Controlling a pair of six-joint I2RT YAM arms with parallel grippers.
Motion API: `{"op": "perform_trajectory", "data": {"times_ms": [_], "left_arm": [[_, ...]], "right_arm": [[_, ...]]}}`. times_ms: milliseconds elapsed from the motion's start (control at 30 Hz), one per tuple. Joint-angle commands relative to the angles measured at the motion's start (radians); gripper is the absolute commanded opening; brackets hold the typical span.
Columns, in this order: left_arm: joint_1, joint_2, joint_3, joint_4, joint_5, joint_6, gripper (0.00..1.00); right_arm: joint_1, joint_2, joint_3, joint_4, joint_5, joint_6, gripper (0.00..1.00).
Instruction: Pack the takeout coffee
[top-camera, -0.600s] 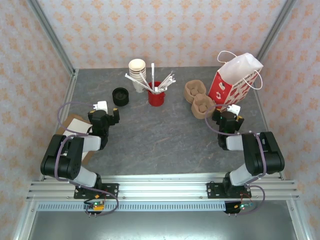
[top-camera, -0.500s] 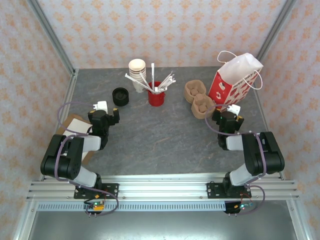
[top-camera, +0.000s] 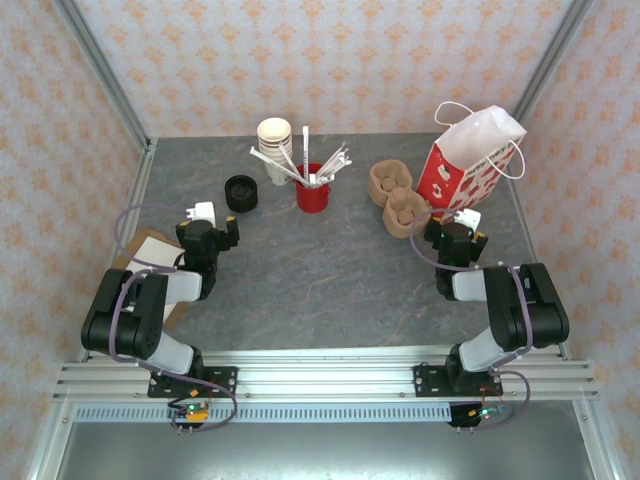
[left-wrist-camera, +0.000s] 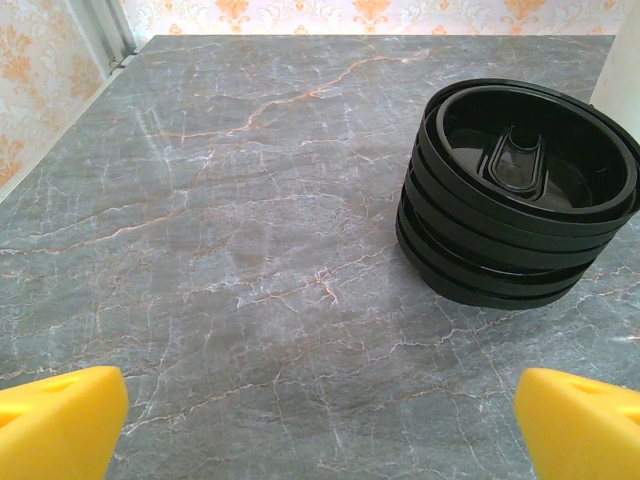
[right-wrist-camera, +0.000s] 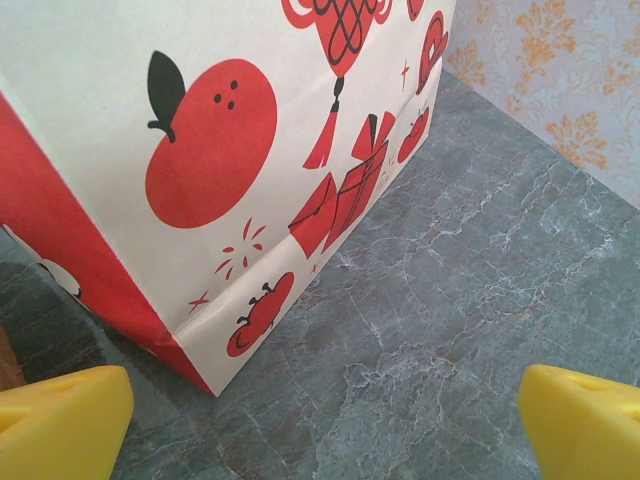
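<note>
1. Grey marbled desk, patterned walls all round, and both arms sit folded low at the near edge.
2. We see the left end effector with its yellow fingers spread wide and nothing between them. The right end effector is just as wide and just as empty.
3. By our reading the takeout coffee is not yet made up. Its parts wait at the back: a stack of lidless cups, upright, and a stack of black lids just left of it and nearer us.
4. Here's the relation that matters: the lids lie close ahead of the left end effector, slightly to its right, with the cups further along much the same line.
5. So the left arm is clearly nearer. The right one faces the paper bag, close to its base and well apart from the cups.
6. We'd expect the left arm to reach forward first.
</note>
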Motion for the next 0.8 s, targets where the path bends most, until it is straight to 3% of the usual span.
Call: {"op": "perform_trajectory", "data": {"times_ms": [0, 433, 533, 633, 700, 767], "left_arm": [[0.000, 0.002, 0.008, 0.009, -0.012, 0.011, 1.00], [0.004, -0.023, 0.018, -0.024, -0.027, 0.002, 1.00], [0.006, -0.166, 0.127, -0.349, -0.129, -0.072, 1.00], [0.007, -0.294, 0.221, -0.631, -0.220, -0.237, 1.00], [0.007, -0.359, 0.267, -0.775, -0.173, -0.334, 1.00], [0.003, -0.388, 0.305, -0.854, -0.030, -0.418, 0.98]], "right_arm": [[-0.004, -0.005, 0.017, 0.025, -0.004, -0.002, 0.99], [-0.002, -0.040, -0.005, 0.042, 0.029, 0.004, 0.99], [0.012, -0.144, -0.018, -0.019, 0.093, 0.011, 1.00], [0.013, -0.334, 0.048, -0.335, 0.232, 0.147, 0.99], [0.012, -0.491, 0.087, -0.534, 0.315, 0.271, 0.99], [0.012, -0.610, 0.114, -0.681, 0.271, 0.344, 0.98]]}}
